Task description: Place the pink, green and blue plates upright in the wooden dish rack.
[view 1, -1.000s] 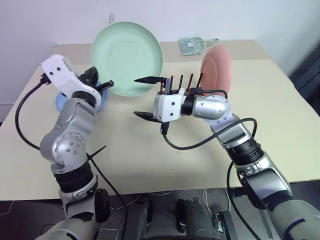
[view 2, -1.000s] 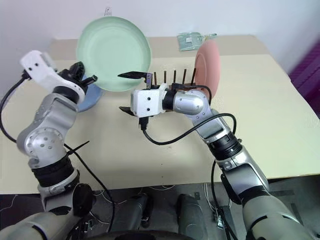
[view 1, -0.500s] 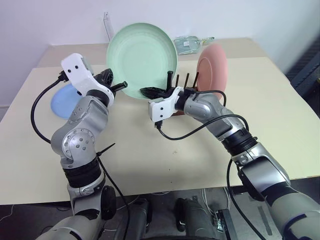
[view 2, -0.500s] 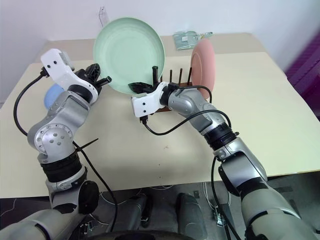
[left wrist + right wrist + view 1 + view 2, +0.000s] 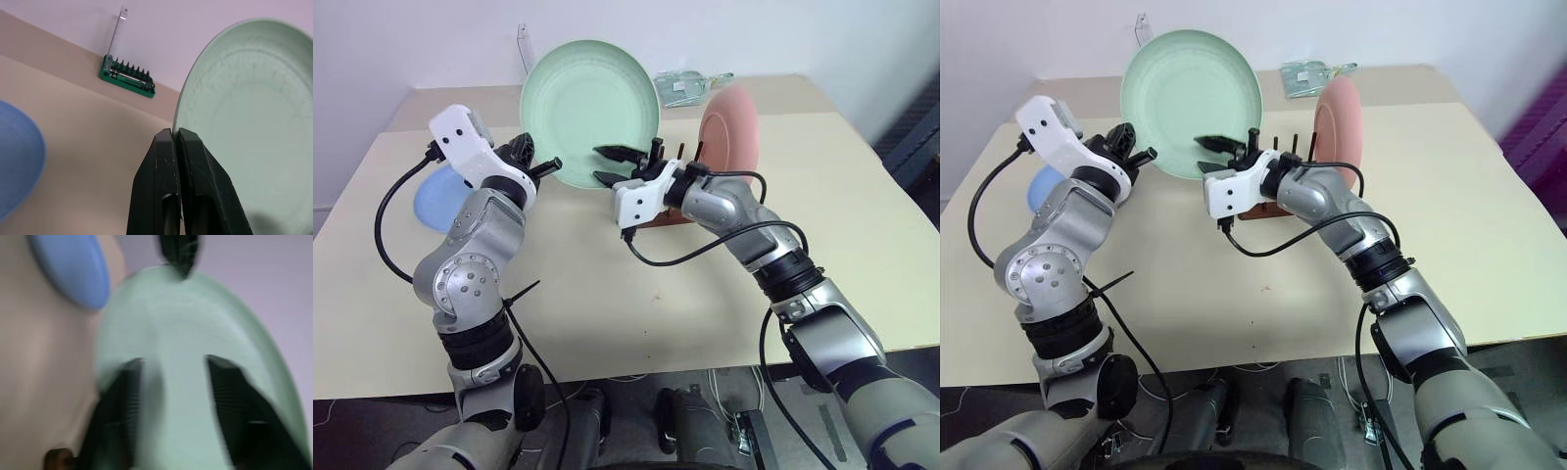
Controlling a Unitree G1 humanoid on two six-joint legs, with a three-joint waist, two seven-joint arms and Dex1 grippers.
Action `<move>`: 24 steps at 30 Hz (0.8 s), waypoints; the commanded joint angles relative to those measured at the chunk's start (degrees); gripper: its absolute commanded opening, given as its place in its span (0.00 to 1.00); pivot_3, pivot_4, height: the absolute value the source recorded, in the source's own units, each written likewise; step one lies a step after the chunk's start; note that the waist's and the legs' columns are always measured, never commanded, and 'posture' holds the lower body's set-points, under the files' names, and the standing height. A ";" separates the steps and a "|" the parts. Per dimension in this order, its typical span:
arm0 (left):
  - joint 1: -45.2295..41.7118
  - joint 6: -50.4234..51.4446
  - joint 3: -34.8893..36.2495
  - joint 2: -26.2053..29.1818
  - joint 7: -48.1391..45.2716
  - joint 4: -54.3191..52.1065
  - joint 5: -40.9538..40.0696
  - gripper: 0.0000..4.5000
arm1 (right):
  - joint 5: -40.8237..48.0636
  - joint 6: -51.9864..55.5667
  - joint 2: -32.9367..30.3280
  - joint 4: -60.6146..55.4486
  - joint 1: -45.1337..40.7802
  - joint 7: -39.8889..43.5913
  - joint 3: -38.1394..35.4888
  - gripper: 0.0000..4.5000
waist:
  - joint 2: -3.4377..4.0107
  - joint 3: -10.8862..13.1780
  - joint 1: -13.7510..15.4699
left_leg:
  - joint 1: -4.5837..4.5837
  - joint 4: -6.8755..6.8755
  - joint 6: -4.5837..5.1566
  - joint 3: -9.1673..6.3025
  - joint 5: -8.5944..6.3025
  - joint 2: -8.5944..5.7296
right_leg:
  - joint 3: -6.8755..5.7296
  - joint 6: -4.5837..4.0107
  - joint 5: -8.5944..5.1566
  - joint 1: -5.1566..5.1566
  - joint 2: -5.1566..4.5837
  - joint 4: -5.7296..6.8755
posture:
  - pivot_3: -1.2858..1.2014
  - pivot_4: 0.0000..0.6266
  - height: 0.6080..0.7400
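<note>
L gripper (image 5: 546, 166) pinches round pale-green plate (image 5: 589, 113) rim; R gripper (image 5: 619, 164), jaws apart, should straddle rim squarely before closing, above dark wooden peg rack (image 5: 674, 211).

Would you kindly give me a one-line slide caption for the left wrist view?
Left gripper pinching the green plate by its rim, blue plate on the table.

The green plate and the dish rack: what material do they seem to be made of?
The green plate looks like matte plastic or melamine: even pastel colour, thin rim, a finely speckled, dull face in the left wrist view; glazed ceramic cannot be ruled out. The wooden dish rack seems to be dark stained wood: brown base rail and slim dark upright pegs, no shine.
</note>
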 commanded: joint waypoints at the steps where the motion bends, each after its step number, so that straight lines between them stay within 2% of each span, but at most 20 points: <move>1: -0.55 -0.65 -0.04 0.54 -0.32 -1.59 -0.14 0.00 | 5.01 -0.95 -3.44 -5.44 1.60 5.50 -2.24 0.72 | 0.00 0.00 0.02 | 0.00 0.00 0.00 -0.01 0.00 0.00 | 0.00 0.00 0.00 0.01 0.00 -0.02 | 0.52 0.24 1.00; 6: -1.04 -0.41 -0.52 0.71 -0.93 -0.92 -0.12 0.00 | 6.31 0.56 -4.58 -7.82 4.04 9.24 -1.48 0.72 | 0.00 0.00 -0.19 | 0.03 0.01 0.01 -0.01 0.00 0.01 | 0.00 0.00 0.00 0.05 0.01 -0.02 | 0.52 0.24 1.00; 10: -1.51 -0.37 -0.83 0.29 -1.14 -0.56 -0.31 0.00 | -1.22 0.98 -3.30 -4.30 3.68 5.34 0.67 0.72 | 0.00 0.00 -0.15 | 0.07 0.02 -0.03 -0.01 0.03 0.05 | 0.02 -0.04 0.03 0.05 0.06 0.01 | 0.52 0.24 1.00; 14: -1.62 -0.29 -0.75 0.28 -1.12 -0.67 -0.39 0.00 | -5.13 0.95 -1.51 -1.08 1.70 1.52 1.38 0.72 | 0.00 0.00 -0.05 | 0.07 0.03 -0.05 -0.01 0.05 0.04 | 0.03 -0.06 0.04 0.05 0.06 0.02 | 0.52 0.24 1.00; 15: -1.62 -0.35 -0.69 0.25 -1.10 -0.65 -0.40 0.00 | -6.05 0.79 -1.36 -0.51 1.30 0.78 1.58 0.61 | 0.00 0.00 -0.06 | 0.06 0.03 -0.06 -0.01 0.05 0.04 | 0.04 -0.06 0.05 0.05 0.06 0.02 | 0.52 0.24 1.00; 17: -1.59 -0.45 -0.61 0.23 -1.09 -0.60 -0.39 0.00 | -7.10 0.46 -1.22 0.32 0.86 -0.01 1.91 0.44 | 0.00 0.00 -0.06 | 0.06 0.02 -0.06 -0.01 0.05 0.04 | 0.04 -0.06 0.05 0.04 0.07 0.01 | 0.52 0.24 1.00; 21: -1.45 -0.56 -0.56 0.08 -1.04 -0.74 -0.45 0.00 | -8.57 -0.05 -1.23 1.20 0.44 -1.70 2.09 0.01 | -0.04 0.01 0.03 | 0.06 0.01 -0.06 -0.01 0.05 0.04 | 0.04 -0.07 0.05 0.05 0.07 -0.01 | 0.52 0.24 1.00; 24: -1.35 -0.69 -0.44 -0.21 -0.85 -0.76 -0.66 0.00 | -9.66 -0.44 -1.29 1.38 0.05 -3.25 1.94 0.01 | -0.05 0.04 -0.04 | 0.07 0.03 -0.06 0.00 0.05 0.00 | 0.09 -0.06 0.05 0.05 0.05 0.00 | 0.52 0.24 1.00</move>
